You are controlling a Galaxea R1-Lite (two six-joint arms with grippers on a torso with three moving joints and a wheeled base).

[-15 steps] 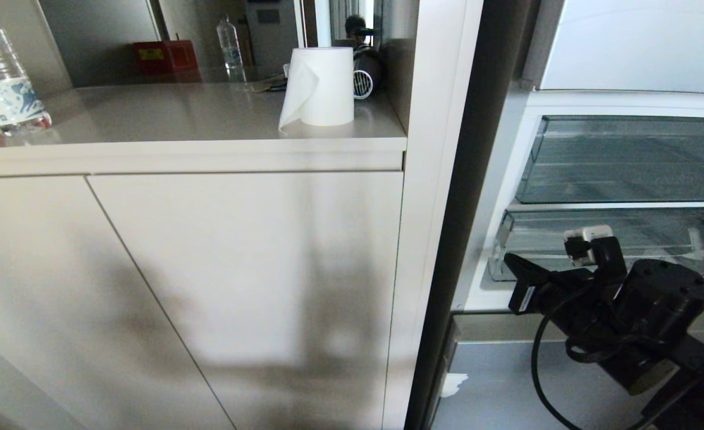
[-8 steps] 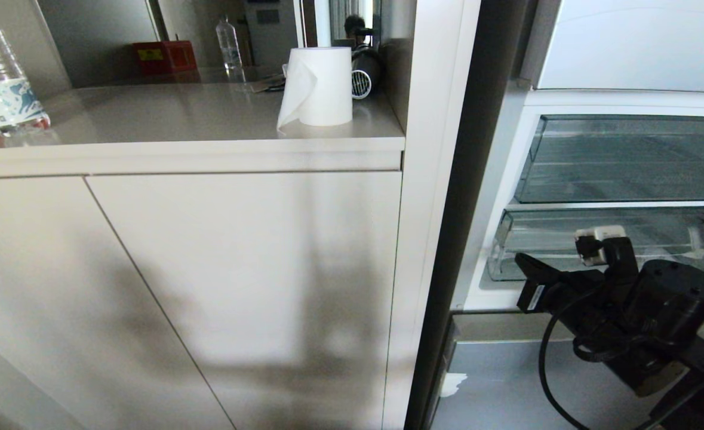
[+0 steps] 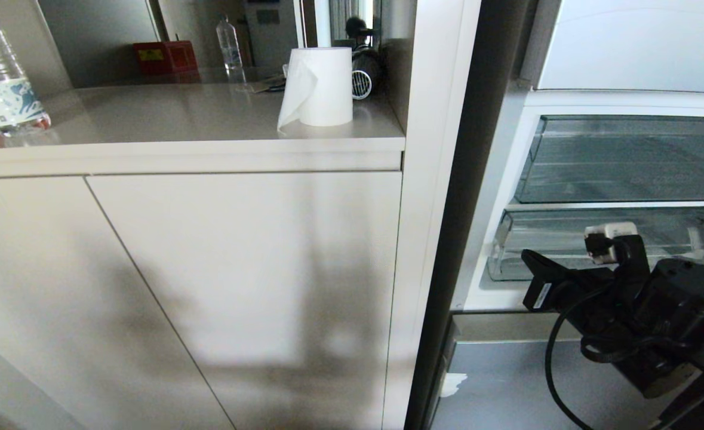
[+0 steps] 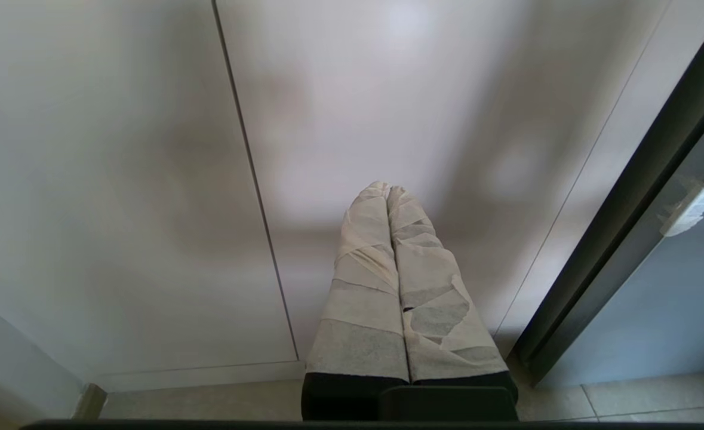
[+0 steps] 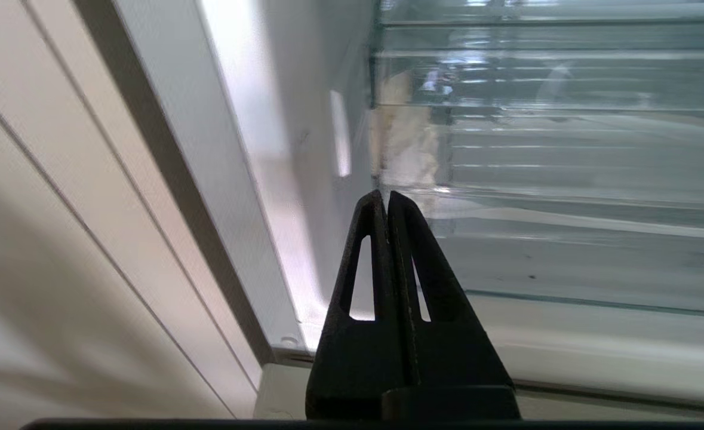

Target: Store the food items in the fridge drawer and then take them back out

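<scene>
Right gripper [image 3: 531, 261] shifted rightward, fingers pressed together, empty; fridge drawer [image 3: 566, 242] clear, ribbed, taped corner.

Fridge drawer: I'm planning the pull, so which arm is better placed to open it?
Right, probably. The right pincer, shut and empty, points at the fridge drawer by its taped corner. The left pincer, also shut, faces the cabinet door, away from the fridge.
</scene>
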